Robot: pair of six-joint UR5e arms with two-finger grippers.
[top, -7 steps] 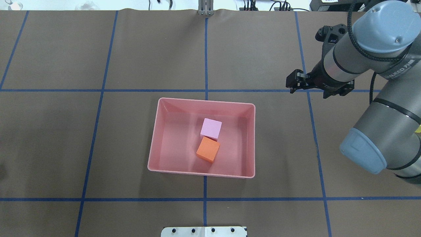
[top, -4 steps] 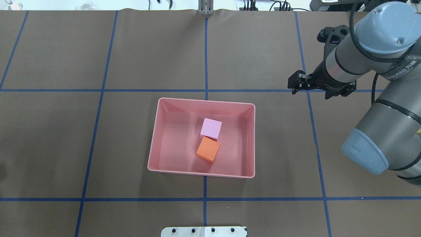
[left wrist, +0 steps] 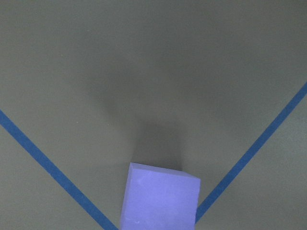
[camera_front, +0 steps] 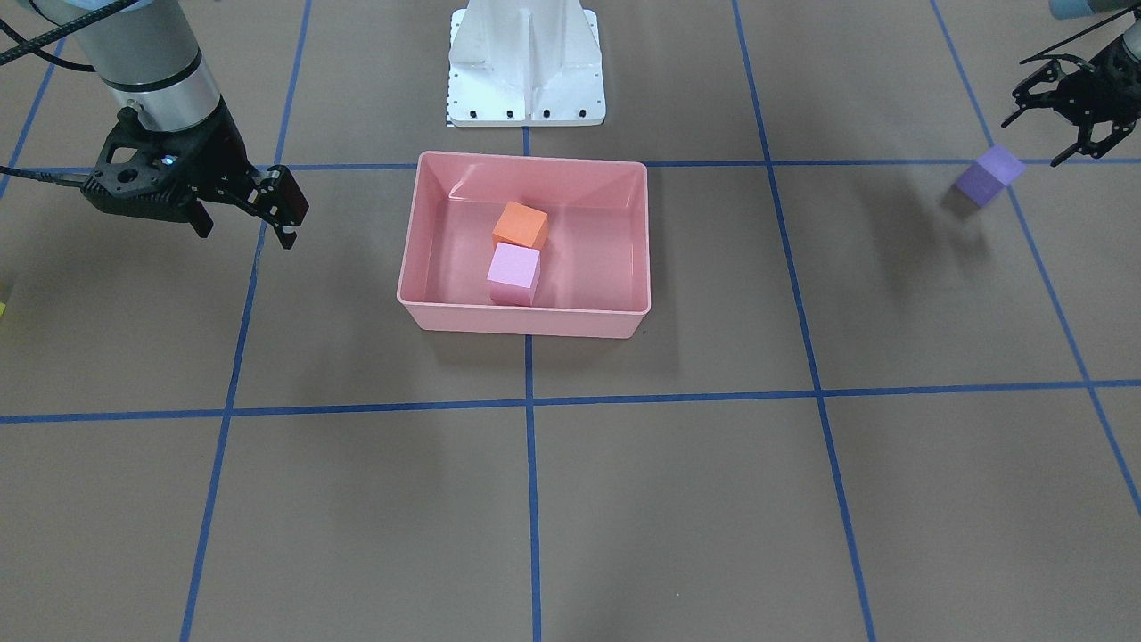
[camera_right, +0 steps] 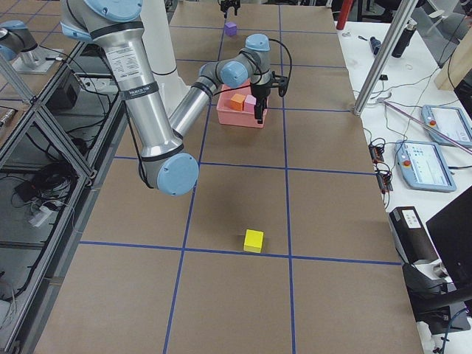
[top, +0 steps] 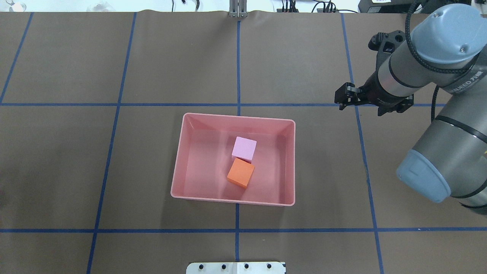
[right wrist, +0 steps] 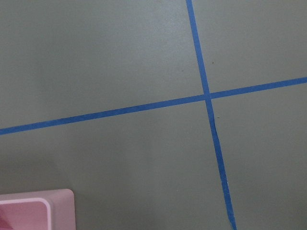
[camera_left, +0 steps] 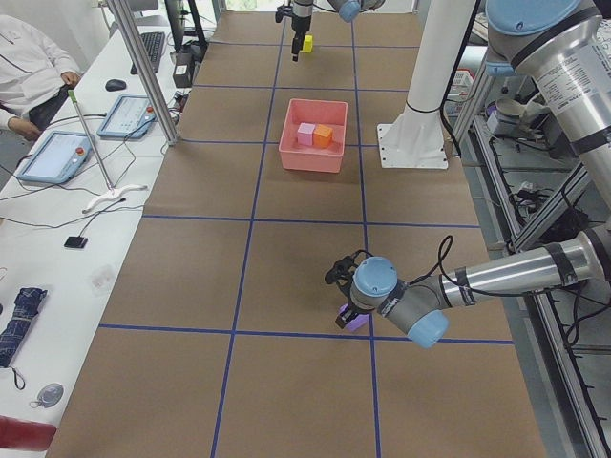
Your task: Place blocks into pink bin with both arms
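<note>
The pink bin (top: 293, 163) sits mid-table and holds the orange block (top: 240, 173) and the light pink block (top: 244, 148), touching each other. It also shows in the front view (camera_front: 526, 321). My right gripper (top: 340, 101) hangs open and empty above the mat, to the right of the bin's far corner; it shows in the front view (camera_front: 287, 218). My left gripper (camera_front: 1031, 143) is open just above and beside the purple block (camera_front: 989, 176), which lies on the mat and fills the bottom of the left wrist view (left wrist: 160, 199). The yellow block (camera_right: 254, 240) lies alone far out on the right side.
The white pedestal base (camera_front: 526, 62) stands behind the bin. Blue tape lines (top: 237, 230) grid the brown mat. A bin corner (right wrist: 38, 211) shows in the right wrist view. Operators' desks with tablets (camera_left: 57, 153) run along the far table edge.
My right gripper has drifted a little to the right, away from the bin. The bin and the two blocks in it have not moved.
</note>
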